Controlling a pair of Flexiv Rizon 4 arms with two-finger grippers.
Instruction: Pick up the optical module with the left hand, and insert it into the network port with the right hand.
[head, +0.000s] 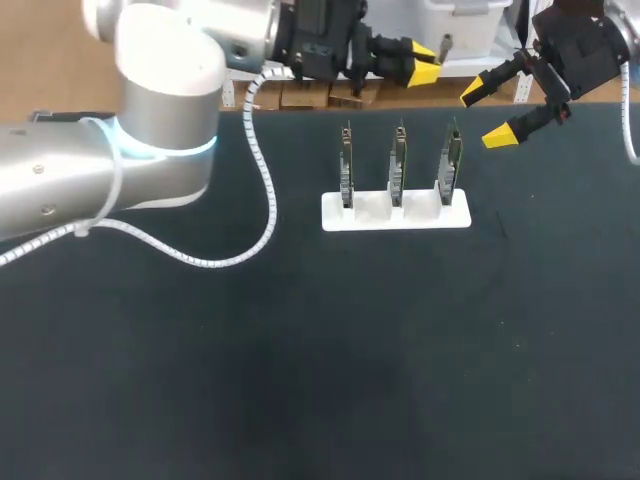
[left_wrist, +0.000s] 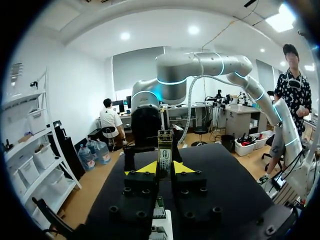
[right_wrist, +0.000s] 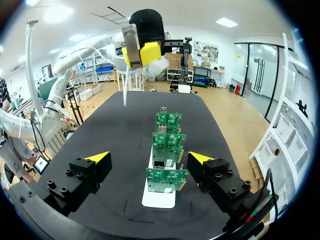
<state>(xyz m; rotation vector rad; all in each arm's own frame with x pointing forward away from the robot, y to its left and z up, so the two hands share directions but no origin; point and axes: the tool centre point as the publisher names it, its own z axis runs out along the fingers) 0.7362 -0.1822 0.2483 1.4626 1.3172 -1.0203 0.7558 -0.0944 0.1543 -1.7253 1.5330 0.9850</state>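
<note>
Black tabletop, matte, fills the head view; items listed from its left.

1. Left arm: enters at the left edge and reaches to the upper middle of the frame.
2. Left gripper: at the upper middle, above the far table edge. In the left wrist view its yellow tips pinch the optical module from both sides. The module stands upright and juts out past the tips.
3. White holder: at the centre of the frame, carrying three circuit boards in a row, left, middle and right, all upright on edge. In the right wrist view a small metal socket, probably the network port, shows low on one board.
4. Right gripper: in the upper right of the frame, fingers spread wide and holding nothing. It is near the left gripper but apart from it.

Step in hand, as judged: handover of the module from left to right.

Handling notes:
- Bring the spread fingers around the module's free end and close on its two flat sides.
- Leave the plug end clear of the fingers.
- The left should let go only once the right's grip is firm.
- Keep the module square to the socket before pushing; a tilt would likely jam it or tip a board.
</note>
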